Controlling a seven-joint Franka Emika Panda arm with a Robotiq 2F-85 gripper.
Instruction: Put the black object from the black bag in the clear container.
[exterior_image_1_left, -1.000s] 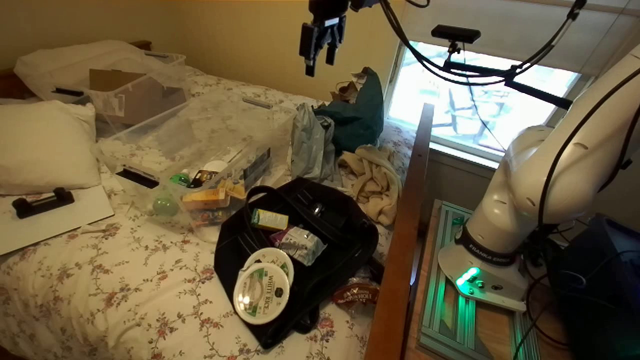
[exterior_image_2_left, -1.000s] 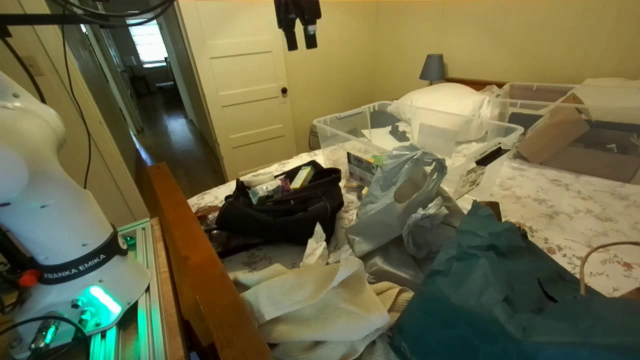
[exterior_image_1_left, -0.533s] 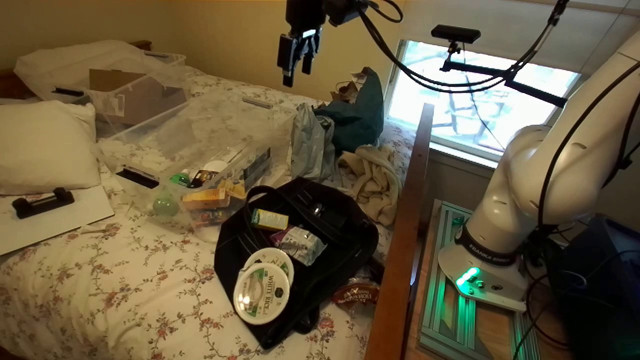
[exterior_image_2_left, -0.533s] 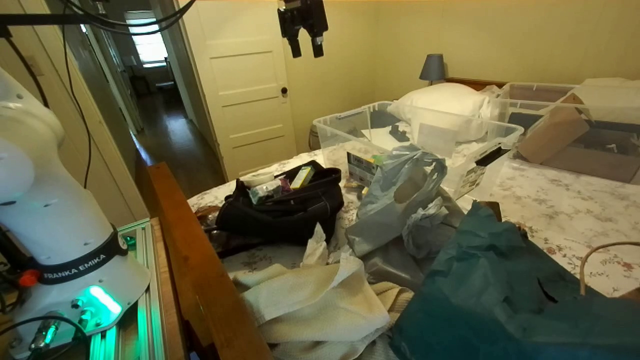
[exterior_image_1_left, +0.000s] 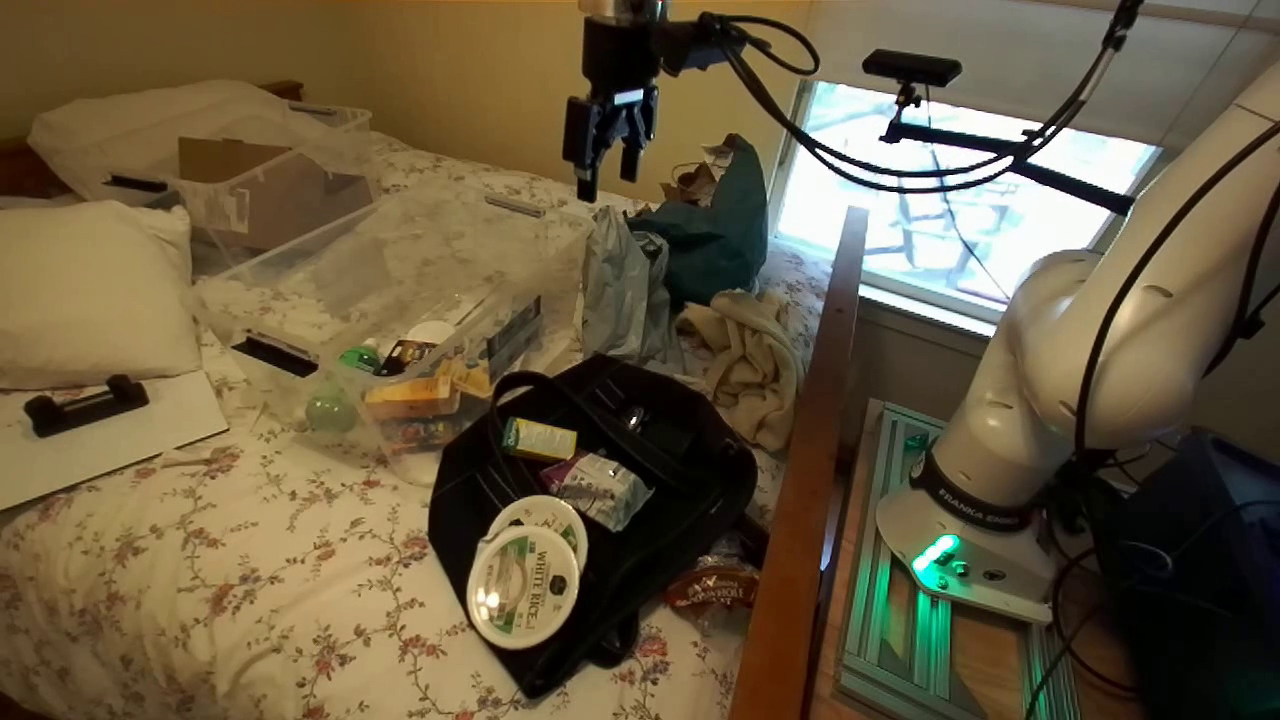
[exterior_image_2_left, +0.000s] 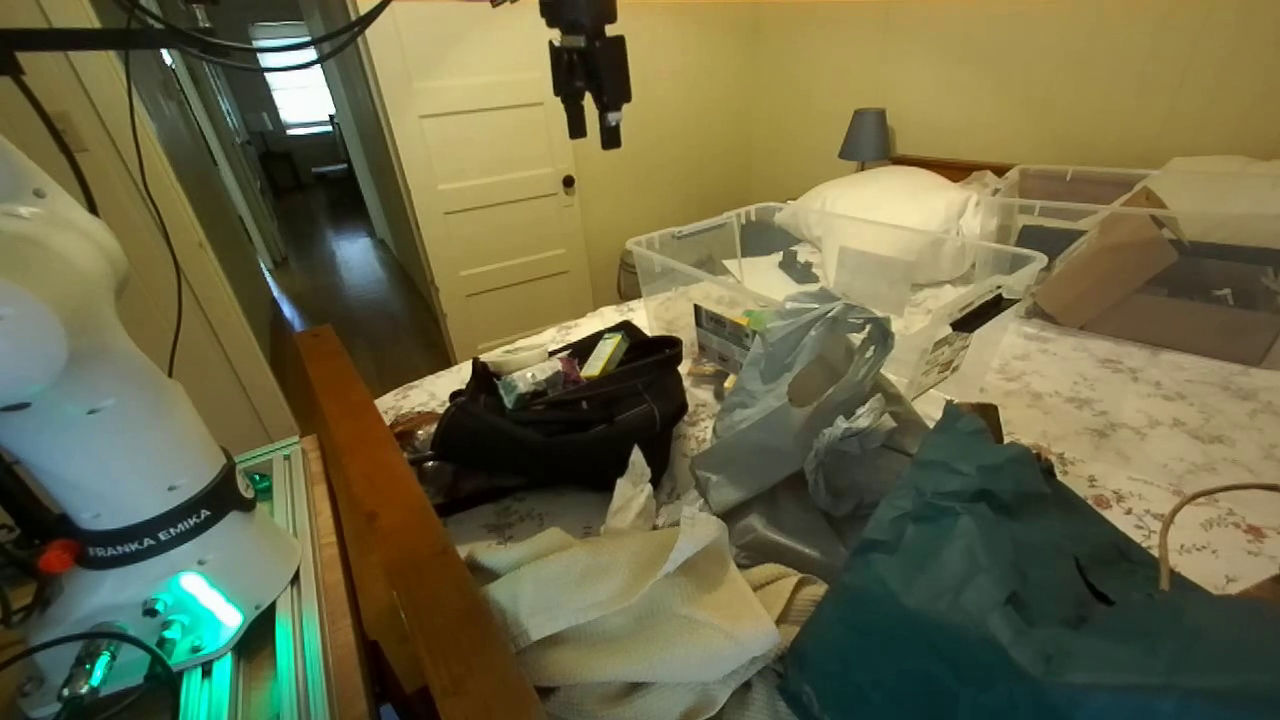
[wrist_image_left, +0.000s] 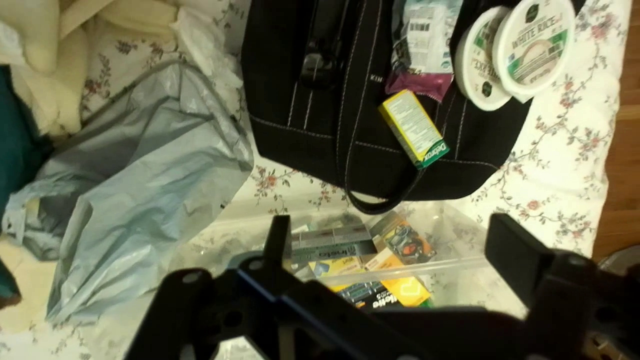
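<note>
The black bag (exterior_image_1_left: 690, 480) lies open on the bed and also shows in the wrist view (wrist_image_left: 295, 127). In it are a yellow-green box (wrist_image_left: 412, 130), a silver pouch (wrist_image_left: 430, 37) and white rice bowls (wrist_image_left: 535, 45). A small dark glossy thing (wrist_image_left: 317, 65) is among the straps; I cannot tell whether it is a loose object or part of the bag. The clear container (exterior_image_2_left: 690, 230) stands beside the bag with several packages inside; its rim shows in the wrist view (wrist_image_left: 450, 265). My gripper (exterior_image_1_left: 608, 183) is open and empty, high above the bed.
A grey plastic bag (exterior_image_2_left: 800, 400), a teal bag (exterior_image_2_left: 980, 580) and a cream blanket (exterior_image_2_left: 640, 610) lie near the black bag. A wooden bed board (exterior_image_1_left: 815, 450) stands between bed and robot base. Another clear container with cardboard (exterior_image_1_left: 265, 195) stands farther back.
My gripper has come down in both exterior views, with a small sideways shift one way and then back. It stays open. The bag, container and their contents have not moved.
</note>
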